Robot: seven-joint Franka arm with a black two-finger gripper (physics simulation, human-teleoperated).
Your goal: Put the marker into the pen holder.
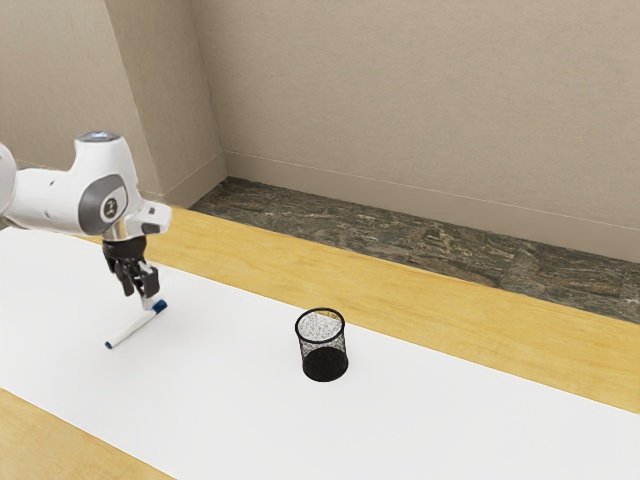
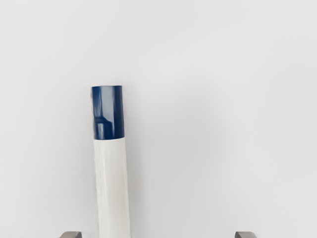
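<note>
White mat below, and there hung the gripper, wide open, gripping nothing; the marker lay just under it, the pen holder well apart!

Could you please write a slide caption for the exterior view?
Open gripper above a blue-capped marker lying down, with a black mesh pen holder standing apart.
</note>
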